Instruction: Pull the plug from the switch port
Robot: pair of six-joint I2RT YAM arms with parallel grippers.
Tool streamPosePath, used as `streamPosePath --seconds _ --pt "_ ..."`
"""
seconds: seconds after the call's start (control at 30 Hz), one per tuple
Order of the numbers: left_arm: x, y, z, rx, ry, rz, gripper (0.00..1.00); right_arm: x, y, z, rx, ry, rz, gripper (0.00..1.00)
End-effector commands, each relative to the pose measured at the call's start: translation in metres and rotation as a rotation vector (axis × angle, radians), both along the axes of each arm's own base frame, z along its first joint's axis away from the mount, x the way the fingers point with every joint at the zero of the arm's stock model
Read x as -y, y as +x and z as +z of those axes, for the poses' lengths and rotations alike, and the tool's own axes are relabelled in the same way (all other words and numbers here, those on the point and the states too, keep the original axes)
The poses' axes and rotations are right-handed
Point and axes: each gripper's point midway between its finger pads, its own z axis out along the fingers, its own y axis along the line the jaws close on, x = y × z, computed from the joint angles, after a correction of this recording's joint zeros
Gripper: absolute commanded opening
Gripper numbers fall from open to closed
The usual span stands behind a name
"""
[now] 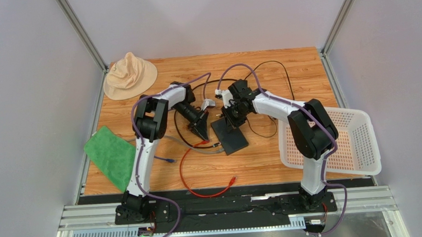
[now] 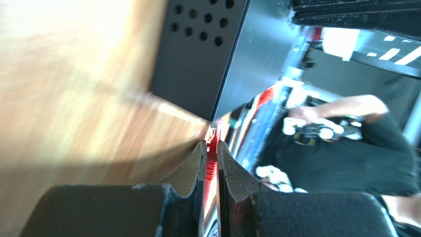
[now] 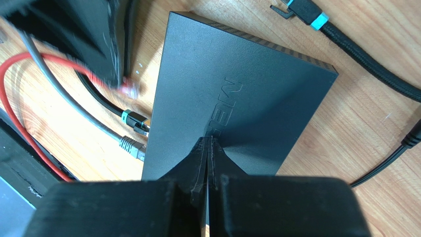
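The small flat matte-black switch box (image 3: 247,98) is lying near the middle of the wooden table (image 1: 279,167), between the two grippers. The red plug (image 3: 130,89) is sitting just beside the switch's socket edge, apart from it and out of any port. The left gripper (image 2: 211,148) is clamping its fingers on the ribbed red boot behind that plug, with the thin red cable (image 3: 59,60) trailing off toward the table's near edge. Two other leads are sitting in the same socket edge: a black cable with a teal-ringed plug (image 3: 132,118) and a grey cable (image 3: 129,146). The right gripper (image 3: 208,140) is pressing its fingertips, brought fully together with nothing between them, down on the switch's top face. Farther out, a beige cloth hat (image 1: 129,75) is resting at the far left corner, a folded green cloth (image 1: 110,157) is overhanging the left edge, and a white perforated plastic basket (image 1: 362,140) is standing at the right.
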Motion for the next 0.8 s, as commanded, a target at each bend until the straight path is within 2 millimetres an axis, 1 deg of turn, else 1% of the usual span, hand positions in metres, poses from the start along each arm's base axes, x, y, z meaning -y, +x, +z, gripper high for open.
streamPosePath --seconds 0.0,0.03,0.07,0.1,0.13,0.17,0.2,0.23,0.27,0.3,0.33,0.37,0.4,0.43,0.47,0.53,0.57,0.6,0.63,0.67,0.7,0.73,0.77 --pt "-0.026 0.041 0.044 0.260 0.044 -0.067 0.00 0.017 0.015 -0.020 0.031 -0.093 -0.029 0.01" --pt "-0.035 0.048 0.046 0.296 0.083 -0.084 0.00 0.016 0.017 -0.018 0.036 -0.090 -0.030 0.01" --pt "-0.040 0.061 0.057 0.377 0.081 -0.097 0.00 0.016 0.017 -0.017 0.035 -0.089 -0.032 0.01" --pt "-0.051 0.065 0.062 0.392 0.105 -0.105 0.00 0.015 0.019 -0.016 0.039 -0.088 -0.031 0.01" --pt "-0.065 0.070 0.061 0.438 0.166 -0.141 0.00 0.014 0.021 -0.013 0.043 -0.086 -0.030 0.01" --pt "-0.074 0.078 0.067 0.508 0.183 -0.184 0.00 0.014 0.022 -0.012 0.051 -0.089 -0.030 0.01" --pt "-0.085 0.077 0.068 0.525 0.211 -0.223 0.00 0.014 0.023 -0.011 0.056 -0.089 -0.026 0.01" --pt "-0.101 0.079 0.066 0.563 0.277 -0.291 0.00 0.015 0.025 -0.010 0.064 -0.093 -0.025 0.01" --pt "-0.112 0.080 0.067 0.612 0.290 -0.371 0.00 0.015 0.027 -0.008 0.075 -0.098 -0.025 0.01" --pt "-0.122 0.080 0.066 0.625 0.324 -0.425 0.00 0.016 0.028 -0.008 0.081 -0.102 -0.025 0.01" --pt "-0.144 0.085 0.063 0.653 0.417 -0.508 0.00 0.017 0.029 -0.007 0.088 -0.106 -0.022 0.01" --pt "-0.157 0.088 0.059 0.669 0.452 -0.583 0.00 0.017 0.031 -0.006 0.098 -0.111 -0.023 0.01" --pt "-0.168 0.098 0.054 0.702 0.502 -0.630 0.00 0.017 0.033 -0.004 0.106 -0.111 -0.021 0.01" --pt "-0.186 0.106 0.052 0.723 0.587 -0.697 0.00 0.017 0.033 -0.003 0.109 -0.112 -0.021 0.01" --pt "-0.194 0.119 0.045 0.770 0.620 -0.748 0.00 0.018 0.035 -0.002 0.117 -0.114 -0.019 0.01" --pt "-0.207 0.137 0.040 0.818 0.695 -0.791 0.00 0.018 0.036 0.000 0.126 -0.115 -0.017 0.01" --pt "-0.207 0.153 0.038 0.873 0.719 -0.791 0.00 0.018 0.037 0.001 0.134 -0.117 -0.015 0.01" --pt "-0.207 0.162 0.037 0.898 0.745 -0.786 0.00 0.019 0.037 0.002 0.136 -0.119 -0.015 0.01" --pt "-0.208 0.169 0.031 0.905 0.769 -0.779 0.00 0.019 0.037 0.002 0.138 -0.120 -0.013 0.01" --pt "-0.203 0.179 0.037 0.937 0.784 -0.730 0.04 0.019 0.037 0.003 0.144 -0.121 -0.011 0.01" --pt "-0.198 0.181 0.038 0.943 0.779 -0.704 0.10 0.020 0.037 0.004 0.144 -0.121 -0.012 0.01" --pt "-0.190 0.182 0.037 0.943 0.750 -0.669 0.20 0.021 0.037 0.004 0.145 -0.124 -0.014 0.01" --pt "-0.184 0.184 0.044 0.955 0.748 -0.612 0.24 0.021 0.037 0.005 0.150 -0.124 -0.013 0.01"
